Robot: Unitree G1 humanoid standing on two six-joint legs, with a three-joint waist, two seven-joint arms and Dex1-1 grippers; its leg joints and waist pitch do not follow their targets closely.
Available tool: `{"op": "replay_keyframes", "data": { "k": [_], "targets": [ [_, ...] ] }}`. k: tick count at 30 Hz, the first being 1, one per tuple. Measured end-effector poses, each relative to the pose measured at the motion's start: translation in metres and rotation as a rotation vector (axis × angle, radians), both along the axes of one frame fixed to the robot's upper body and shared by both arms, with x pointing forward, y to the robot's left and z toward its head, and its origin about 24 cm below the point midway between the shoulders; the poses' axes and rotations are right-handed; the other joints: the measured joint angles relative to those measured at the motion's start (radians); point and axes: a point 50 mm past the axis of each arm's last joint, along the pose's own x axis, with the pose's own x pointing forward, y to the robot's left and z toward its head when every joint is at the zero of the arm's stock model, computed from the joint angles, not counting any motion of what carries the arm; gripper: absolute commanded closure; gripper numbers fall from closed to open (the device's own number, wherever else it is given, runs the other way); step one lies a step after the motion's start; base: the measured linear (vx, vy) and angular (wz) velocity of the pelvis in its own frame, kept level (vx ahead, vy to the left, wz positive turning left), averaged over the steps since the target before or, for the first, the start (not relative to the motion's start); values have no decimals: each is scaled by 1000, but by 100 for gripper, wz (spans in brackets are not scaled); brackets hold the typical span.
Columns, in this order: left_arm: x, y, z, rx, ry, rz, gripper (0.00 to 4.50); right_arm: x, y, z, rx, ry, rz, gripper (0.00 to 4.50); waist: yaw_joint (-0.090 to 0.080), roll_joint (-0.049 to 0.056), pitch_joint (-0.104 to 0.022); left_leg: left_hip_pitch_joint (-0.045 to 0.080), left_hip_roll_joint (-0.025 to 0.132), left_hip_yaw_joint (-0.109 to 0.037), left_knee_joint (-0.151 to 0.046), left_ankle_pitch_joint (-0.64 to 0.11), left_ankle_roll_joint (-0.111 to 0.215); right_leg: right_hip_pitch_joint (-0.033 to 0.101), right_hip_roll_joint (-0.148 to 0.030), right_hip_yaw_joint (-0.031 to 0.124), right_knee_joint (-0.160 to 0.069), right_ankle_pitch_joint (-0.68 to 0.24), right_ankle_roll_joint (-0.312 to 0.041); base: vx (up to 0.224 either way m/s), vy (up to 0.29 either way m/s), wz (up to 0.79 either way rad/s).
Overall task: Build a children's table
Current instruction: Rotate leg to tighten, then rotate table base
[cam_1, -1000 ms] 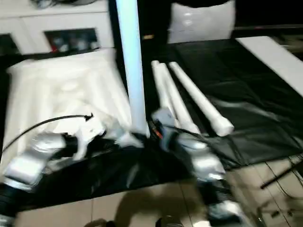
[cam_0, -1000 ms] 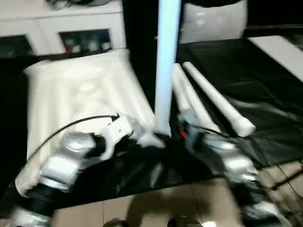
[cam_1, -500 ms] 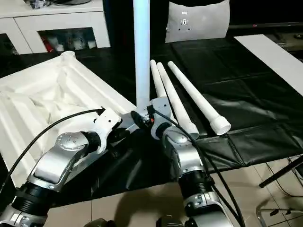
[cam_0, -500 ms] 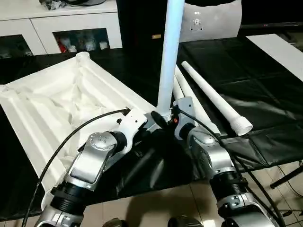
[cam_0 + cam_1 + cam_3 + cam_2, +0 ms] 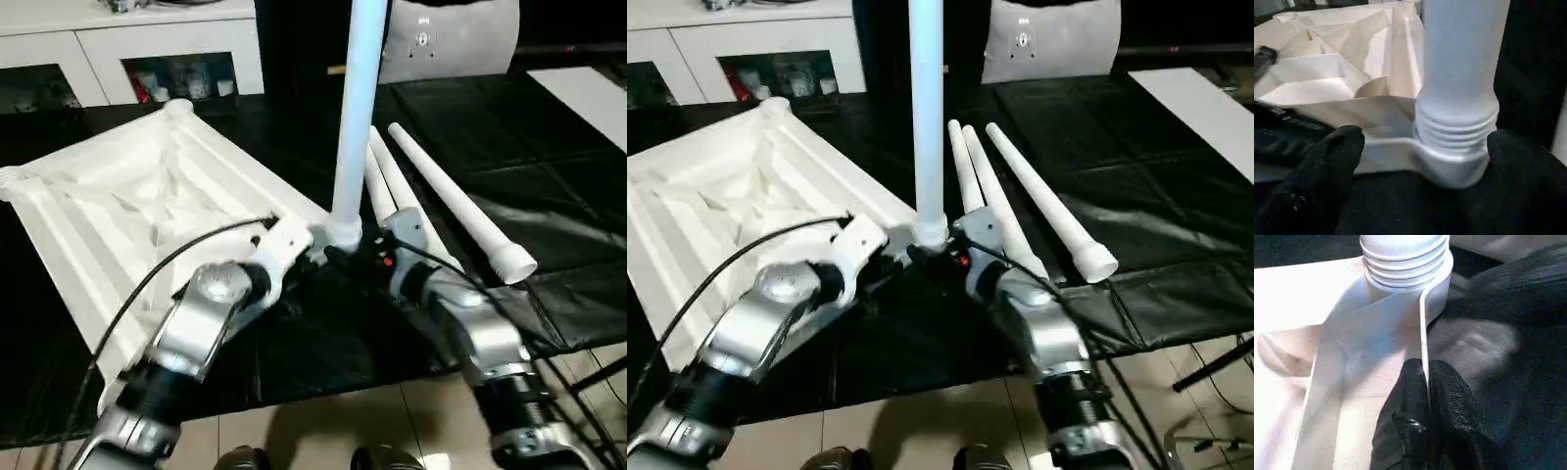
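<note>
My left gripper [image 5: 1426, 382] pinches the thin rim of the table top [image 5: 127, 211] beside its corner socket, where one leg [image 5: 357, 117] stands upright — my right gripper [image 5: 1420, 142] hangs spread wide around that leg's threaded base, not gripping.

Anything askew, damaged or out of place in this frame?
Nothing stands out. The table top lies underside up on the black sheet; one leg stands upright in its near corner socket; three loose legs lie side by side beside it. No visible damage.
</note>
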Motion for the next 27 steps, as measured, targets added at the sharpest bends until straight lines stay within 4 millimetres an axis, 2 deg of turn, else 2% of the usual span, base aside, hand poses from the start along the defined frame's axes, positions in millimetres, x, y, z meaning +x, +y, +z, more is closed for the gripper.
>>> {"op": "replay_keyframes", "data": {
  "k": [7, 12, 15, 16, 18, 20, 22, 24, 26, 27],
  "targets": [
    [26, -1, 3, -6, -26, 111, 450, 0, -18, 21, 10, -67, -60, 5, -5, 1, 0, -1, 0, 0, 0, 0, 1, -1, 0, -1, -1, 0, 0, 0, 0, 0],
    [52, -6, 5, -36, -50, 227, 450, -3, -21, 20, 13, -58, -100, 5, -3, 2, 0, -2, -1, 0, 1, 2, 4, -1, -1, -1, -2, 1, 2, 0, 0, 0],
    [62, -9, 9, -68, -81, 265, 450, -3, -21, 21, 14, -59, -111, 5, -5, 3, 0, -4, -1, 0, 0, 2, 9, -1, -1, -1, -5, 2, 2, 0, 0, 0],
    [65, -9, 11, -80, -87, 266, 423, -3, -20, 20, 17, -57, -113, 1, -4, 4, -1, -5, -1, 0, 0, 2, 10, -1, -1, -1, -7, 1, 2, 0, 0, 0],
    [69, -11, 13, -114, -106, 285, 395, -3, -17, 20, 21, -52, -112, 0, -1, 5, -1, -7, -1, 0, 1, 1, 12, -1, -1, -2, -8, 2, 2, 0, 0, 0],
    [74, -15, 25, -169, -173, 302, 383, -4, -14, 19, 22, -47, -112, 0, 4, 5, -1, -10, 0, 0, 2, 0, 13, -2, -2, -4, -10, 2, 2, 0, 0, 0],
    [83, -15, 45, -199, -251, 313, 352, -8, -12, 18, 21, -50, -114, 0, 14, 6, -2, -10, -1, 0, 3, -1, 15, -2, -3, -4, -10, 2, 2, 0, 0, 0],
    [86, -14, 56, -228, -295, 316, 346, -9, -10, 18, 21, -52, -112, 0, 17, 10, -4, -9, -1, 0, 3, -2, 16, -1, -4, -4, -11, 2, 2, 0, 0, 0],
    [85, -15, 55, -232, -301, 296, 332, -10, -10, 18, 22, -48, -118, 0, 19, 11, -5, -8, -3, 1, 3, -2, 17, 0, -6, -4, -10, 2, 2, 0, 0, 0],
    [84, -15, 53, -230, -295, 291, 310, -11, -10, 17, 23, -44, -120, 0, 20, 11, -5, -8, -3, 1, 4, -2, 17, 0, -6, -4, -10, 2, 2, 0, 0, 0]
  ]
}}
